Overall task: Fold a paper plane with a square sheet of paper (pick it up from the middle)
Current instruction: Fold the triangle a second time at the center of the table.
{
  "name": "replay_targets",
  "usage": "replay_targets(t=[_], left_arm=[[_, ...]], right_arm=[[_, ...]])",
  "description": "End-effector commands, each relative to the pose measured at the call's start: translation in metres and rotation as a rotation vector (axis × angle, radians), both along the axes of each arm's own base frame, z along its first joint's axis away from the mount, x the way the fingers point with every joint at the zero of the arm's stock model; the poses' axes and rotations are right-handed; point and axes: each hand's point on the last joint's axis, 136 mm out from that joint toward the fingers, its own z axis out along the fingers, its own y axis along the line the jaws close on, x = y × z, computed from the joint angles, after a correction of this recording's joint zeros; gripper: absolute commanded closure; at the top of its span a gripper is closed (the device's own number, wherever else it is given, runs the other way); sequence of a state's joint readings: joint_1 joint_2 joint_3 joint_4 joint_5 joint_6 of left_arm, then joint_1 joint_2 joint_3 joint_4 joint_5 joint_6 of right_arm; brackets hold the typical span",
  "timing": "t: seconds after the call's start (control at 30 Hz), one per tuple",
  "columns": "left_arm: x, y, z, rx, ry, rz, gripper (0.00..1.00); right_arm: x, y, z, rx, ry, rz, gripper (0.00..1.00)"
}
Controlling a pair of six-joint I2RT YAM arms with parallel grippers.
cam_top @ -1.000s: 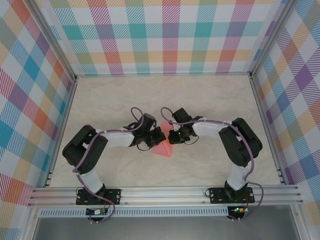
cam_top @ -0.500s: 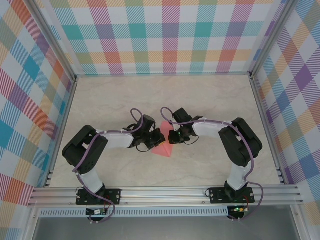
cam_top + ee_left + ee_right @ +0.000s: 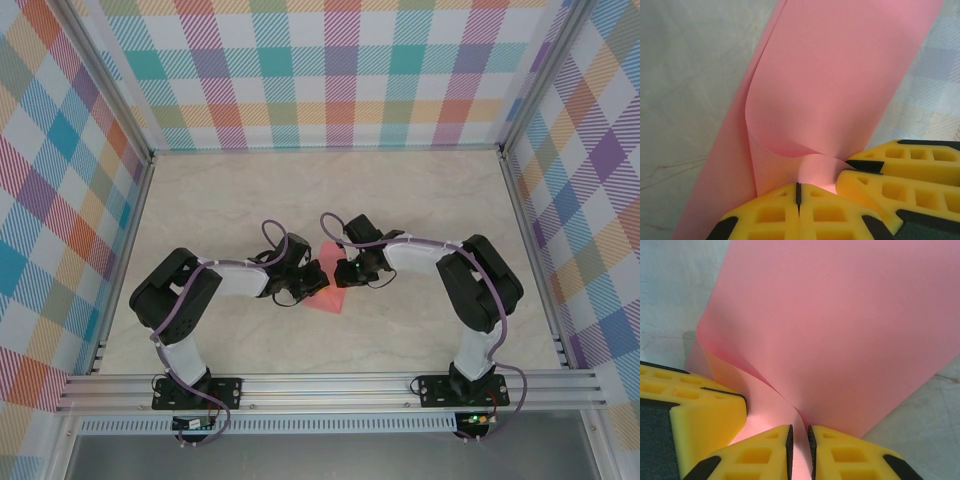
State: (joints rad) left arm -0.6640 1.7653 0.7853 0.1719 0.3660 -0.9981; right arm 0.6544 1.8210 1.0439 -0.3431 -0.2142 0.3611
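The square sheet of paper (image 3: pixel 326 298) is salmon pink and folded, lying at the middle of the table between both grippers. My left gripper (image 3: pixel 319 277) is shut and presses on it beside a raised fold; in the left wrist view the left gripper (image 3: pixel 798 189) has its pads pressed together on the curled paper (image 3: pixel 830 75). My right gripper (image 3: pixel 339 272) meets it from the right. In the right wrist view the right gripper (image 3: pixel 799 442) stands narrowly open, with the ridge of the paper (image 3: pixel 840 330) running into the slit. The yellow fingers (image 3: pixel 900 172) of the right gripper sit close beside my left one.
The pale marble table (image 3: pixel 420 200) is ringed by checked walls and an aluminium rail (image 3: pixel 330 385) along the near edge. Both arms bend inward, their elbows at the left (image 3: pixel 175 290) and right (image 3: pixel 480 280).
The right gripper's jaws have parted a little around the paper. The left arm has shifted slightly right. The left gripper stays shut and the paper has barely moved.
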Motion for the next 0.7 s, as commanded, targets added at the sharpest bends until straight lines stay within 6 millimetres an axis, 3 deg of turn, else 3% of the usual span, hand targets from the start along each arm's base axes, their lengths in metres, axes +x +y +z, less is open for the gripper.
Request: replay_targets(t=[0.0,0.2,0.3,0.5,0.67], left_arm=[[-0.012,0.018,-0.023,0.074,0.049,0.018,1.00],[-0.012,0.018,-0.023,0.078,0.046,0.010,1.00],[-0.013,0.020,-0.022,0.085,0.040,0.012,1.00],[-0.012,0.020,-0.020,0.095,0.034,-0.002,1.00],[-0.011,0.018,-0.020,0.091,0.035,-0.005,1.00]], right_arm=[[0.009,0.002,0.009,-0.006,-0.019,-0.020,0.75],[0.008,-0.009,0.035,-0.015,-0.065,-0.065,0.53],[0.007,-0.016,0.043,-0.022,-0.070,-0.114,0.49],[-0.002,-0.011,0.057,0.073,-0.041,-0.182,0.51],[-0.016,0.004,0.070,0.217,0.026,-0.194,0.68]])
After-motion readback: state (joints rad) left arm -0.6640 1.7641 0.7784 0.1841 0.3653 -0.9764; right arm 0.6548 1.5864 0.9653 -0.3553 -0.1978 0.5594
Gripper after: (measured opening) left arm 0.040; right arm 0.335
